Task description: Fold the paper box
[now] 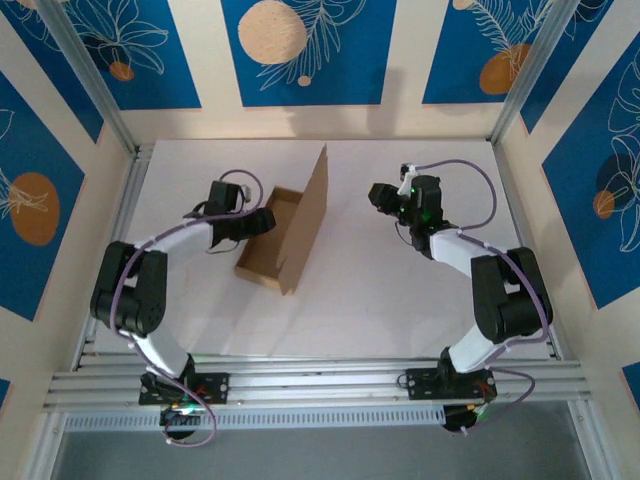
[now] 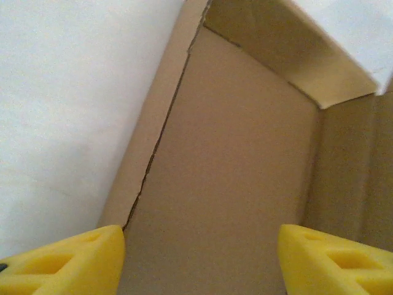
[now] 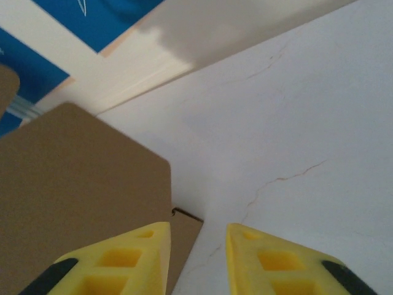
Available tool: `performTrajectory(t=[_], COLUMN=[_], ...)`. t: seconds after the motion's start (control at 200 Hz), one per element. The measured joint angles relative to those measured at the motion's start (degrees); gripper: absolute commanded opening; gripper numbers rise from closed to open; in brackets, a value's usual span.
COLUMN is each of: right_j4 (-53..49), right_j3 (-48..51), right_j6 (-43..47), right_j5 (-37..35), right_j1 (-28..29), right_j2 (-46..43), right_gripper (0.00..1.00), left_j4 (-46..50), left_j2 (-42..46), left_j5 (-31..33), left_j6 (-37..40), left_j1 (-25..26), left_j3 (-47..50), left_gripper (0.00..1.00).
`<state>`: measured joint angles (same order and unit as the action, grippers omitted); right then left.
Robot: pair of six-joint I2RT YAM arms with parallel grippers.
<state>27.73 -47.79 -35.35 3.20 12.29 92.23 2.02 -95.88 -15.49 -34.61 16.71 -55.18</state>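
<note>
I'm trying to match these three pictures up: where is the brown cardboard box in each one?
Top external: the paper box sits left of centre, one panel upright.
Left wrist: the paper box, its inside floor and walls, centre and right.
Right wrist: the paper box, a brown panel, lower left.
Shared landmark: the white table.

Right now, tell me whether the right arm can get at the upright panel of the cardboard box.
Probably yes: the right gripper points toward the upright panel of the cardboard box, and just tabletop lies between them.
</note>
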Motion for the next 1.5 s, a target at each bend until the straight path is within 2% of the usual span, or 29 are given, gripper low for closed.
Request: performTrajectory(t=[0.06, 0.175, 0.25, 0.45, 0.565, 0.665, 0.87, 0.985, 1.14, 1.326, 1.421, 1.501], right_j4=[0.04, -0.11, -0.55, -4.31, -5.53, -8.24, -19.47, -23.61, -28.17, -33.83, -35.98, -38.29], right_j3=[-0.07, -0.09, -0.37, -3.04, -3.87, -4.68, -11.43, -13.16, -15.93, -30.36, -40.63, -46.12], right_j6=[-0.26, -0.26, 0.0, 1.03, 1.44, 1.2, 0.2, -1.2, -2.38, -2.95, -3.1, -2.99], right_j5=[1.33, 2.36, 2.4, 1.2, 1.11, 1.11, -0.37, 1.57, 5.22, 10.82, 15.02, 15.63], right_j1=[0.0, 0.0, 0.0, 0.79, 1.09, 1.31, 3.06, 4.13, 6.64, 9.38, 10.4, 10.75], right_j2=[0.96, 1.33, 1.33, 1.38, 1.64, 1.66, 1.66, 1.81, 5.55, 15.82, 22.29, 25.55], right_gripper=[0.18, 0.23, 0.27, 0.28, 0.28, 0.28, 0.25, 0.24, 0.24, 0.26, 0.27, 0.3], left_j4=[-5.46, -11.08, -9.46, -1.18, 2.71, 4.74, 4.26, 3.58, 0.96, -4.85, -10.32, -12.85], left_j2=[0.92, 3.37, 6.73, 19.37, 22.6, 21.42, 15.21, 13.16, 11.32, 11.34, 11.34, 11.39], left_j5=[-1.55, -2.45, -1.16, 4.76, 6.67, 6.82, 5.73, 4.22, 3.48, 2.43, 1.09, 0.66], left_j6=[-4.04, -7.89, -7.28, -0.61, 3.21, 5.27, 4.24, 2.69, 0.57, -3.15, -5.86, -7.39], left_j1=[0.83, 1.49, 1.42, 0.37, -0.02, -0.37, -0.44, 0.0, 3.15, 9.33, 11.28, 11.98], left_j3=[3.56, 7.56, 8.24, 7.3, 5.49, 3.58, 4.61, 6.6, 8.94, 12.63, 14.84, 15.87], left_gripper=[0.7, 0.76, 0.8, 0.83, 0.84, 0.82, 0.78, 0.77, 0.77, 0.77, 0.78, 0.8])
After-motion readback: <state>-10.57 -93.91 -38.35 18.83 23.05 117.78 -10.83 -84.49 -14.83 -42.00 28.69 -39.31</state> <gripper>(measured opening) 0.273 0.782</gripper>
